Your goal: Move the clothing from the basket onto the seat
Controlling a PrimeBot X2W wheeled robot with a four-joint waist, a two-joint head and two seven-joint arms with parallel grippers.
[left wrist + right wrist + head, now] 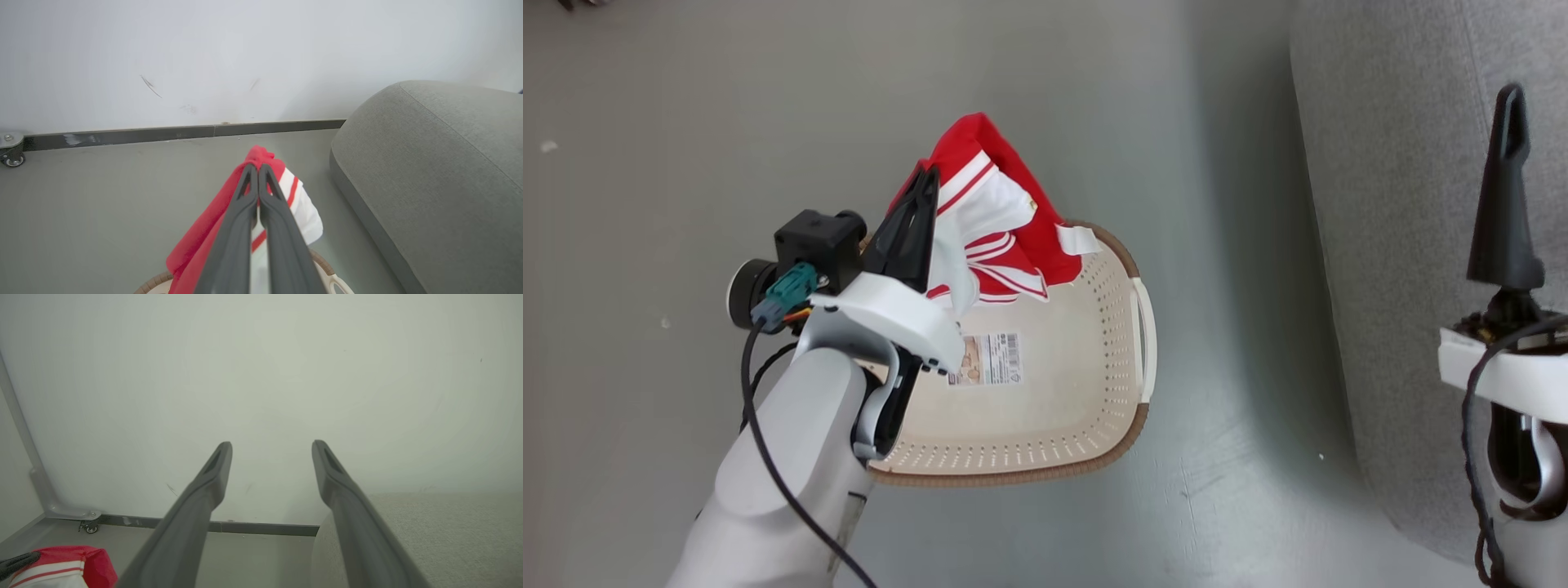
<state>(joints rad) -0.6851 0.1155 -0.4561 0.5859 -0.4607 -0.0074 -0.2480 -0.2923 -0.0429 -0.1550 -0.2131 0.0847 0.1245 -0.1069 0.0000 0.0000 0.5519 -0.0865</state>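
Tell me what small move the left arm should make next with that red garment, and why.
Probably carry the left end effector toward the robot's right, over to the seat. It is shut on the clothing, which hangs lifted above the far side of the basket, and the seat lies to the right of the basket.

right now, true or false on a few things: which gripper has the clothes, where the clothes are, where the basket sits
1. The left gripper is shut on the clothing. True.
2. The right gripper holds a garment. False: the right gripper's jaws stand wide apart with nothing between them.
3. The clothing lies on the seat. False: it hangs from the left gripper over the far rim of the basket.
4. The basket stands on the floor beside the seat. True.
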